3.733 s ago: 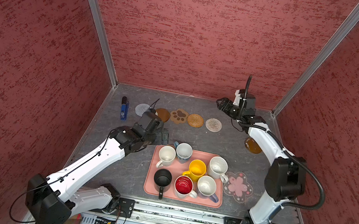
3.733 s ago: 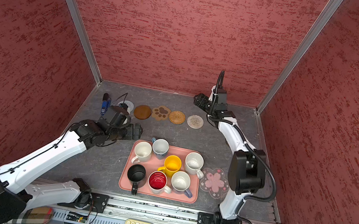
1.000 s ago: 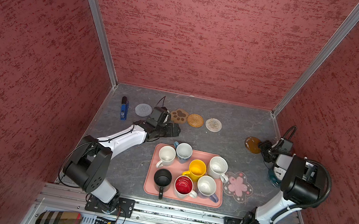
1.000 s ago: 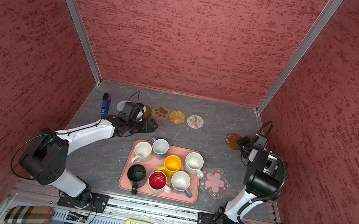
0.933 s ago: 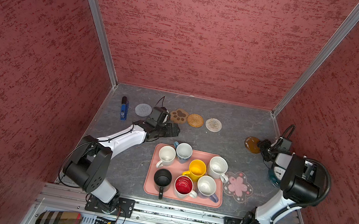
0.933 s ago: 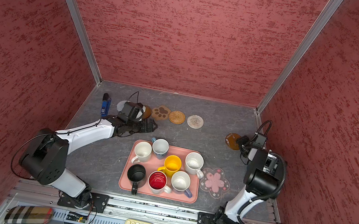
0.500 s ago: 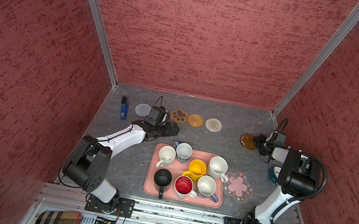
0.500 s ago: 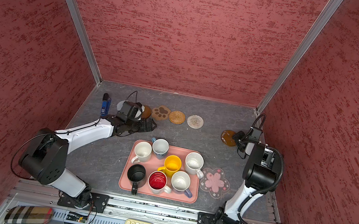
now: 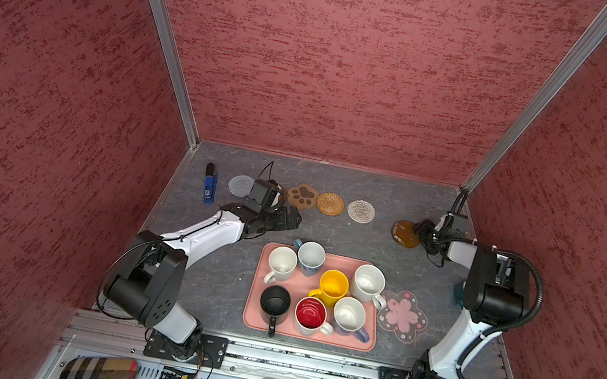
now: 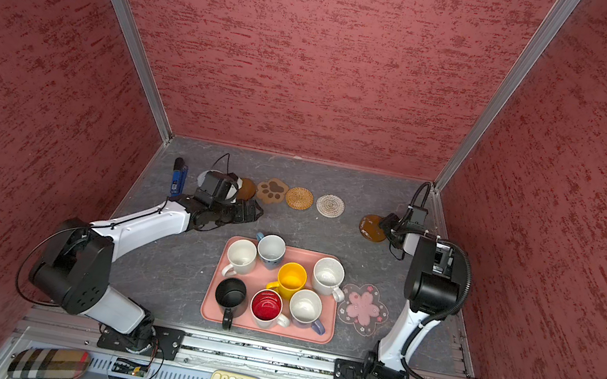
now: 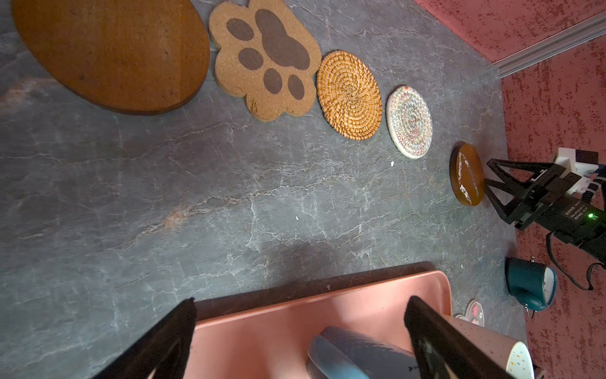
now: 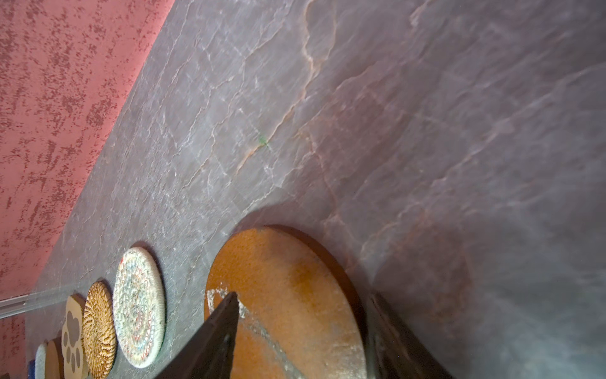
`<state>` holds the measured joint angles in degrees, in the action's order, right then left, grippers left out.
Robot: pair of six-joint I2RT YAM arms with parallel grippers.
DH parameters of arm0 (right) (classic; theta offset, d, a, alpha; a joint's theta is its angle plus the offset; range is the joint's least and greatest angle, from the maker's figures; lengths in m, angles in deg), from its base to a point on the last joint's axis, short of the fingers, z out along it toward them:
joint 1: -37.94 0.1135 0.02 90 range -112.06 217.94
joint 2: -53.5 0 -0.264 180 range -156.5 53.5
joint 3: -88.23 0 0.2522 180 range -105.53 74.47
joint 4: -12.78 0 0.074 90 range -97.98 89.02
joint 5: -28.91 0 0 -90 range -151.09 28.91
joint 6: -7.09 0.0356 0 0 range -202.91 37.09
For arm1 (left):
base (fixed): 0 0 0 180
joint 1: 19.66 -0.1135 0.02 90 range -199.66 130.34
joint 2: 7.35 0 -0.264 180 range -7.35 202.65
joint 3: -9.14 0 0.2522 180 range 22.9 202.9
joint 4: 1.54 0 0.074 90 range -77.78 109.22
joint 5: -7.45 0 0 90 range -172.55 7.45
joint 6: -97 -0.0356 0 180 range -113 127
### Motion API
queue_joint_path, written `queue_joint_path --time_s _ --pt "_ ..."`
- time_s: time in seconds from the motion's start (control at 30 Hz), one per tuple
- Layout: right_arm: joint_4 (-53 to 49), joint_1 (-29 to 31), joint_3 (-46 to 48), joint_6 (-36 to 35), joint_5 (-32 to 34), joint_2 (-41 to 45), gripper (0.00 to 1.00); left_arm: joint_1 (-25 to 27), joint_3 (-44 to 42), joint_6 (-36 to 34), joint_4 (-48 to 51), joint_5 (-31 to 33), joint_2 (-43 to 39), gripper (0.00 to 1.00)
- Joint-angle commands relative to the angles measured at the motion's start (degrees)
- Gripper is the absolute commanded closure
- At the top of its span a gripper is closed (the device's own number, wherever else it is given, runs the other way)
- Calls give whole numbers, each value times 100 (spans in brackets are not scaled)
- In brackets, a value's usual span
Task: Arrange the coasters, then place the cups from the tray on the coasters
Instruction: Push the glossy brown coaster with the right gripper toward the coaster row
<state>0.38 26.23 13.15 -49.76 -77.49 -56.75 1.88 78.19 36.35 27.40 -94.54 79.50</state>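
Seven mugs (image 9: 333, 286) on pink tray (image 9: 339, 263), coasters (image 9: 330, 203) bare.

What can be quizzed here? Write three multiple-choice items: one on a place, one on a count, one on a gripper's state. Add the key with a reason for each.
1. Where does the pink flower coaster lie?
A. beside the tray's right edge
B. in the far row
C. under the black cup

2. How many cups stand on the tray?
A. five
B. seven
C. nine

3. How is the left gripper?
A. shut on a cup
B. shut on a coaster
C. open, gripping nothing

Key:
1 A: both top views show it against the tray's right side.
2 B: seven can be counted in a top view.
3 C: the left wrist view shows its fingers wide apart.
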Motion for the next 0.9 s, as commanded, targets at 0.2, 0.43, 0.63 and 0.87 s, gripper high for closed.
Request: queue_joint_path --time_s 0.2,0.43,0.63,0.87 --pt "-530 8 235 -88 -29 277 36 -42 -71 25 -96 -85 -180 0" --pt "-532 -39 651 -137 -222 639 35 -46 -80 19 -86 -110 -206 0" --pt "-375 -31 919 -85 -415 778 35 -49 -88 38 -110 -145 -198 0" --pt "-98 0 947 86 -580 550 41 -58 -94 28 -80 -109 -203 0"
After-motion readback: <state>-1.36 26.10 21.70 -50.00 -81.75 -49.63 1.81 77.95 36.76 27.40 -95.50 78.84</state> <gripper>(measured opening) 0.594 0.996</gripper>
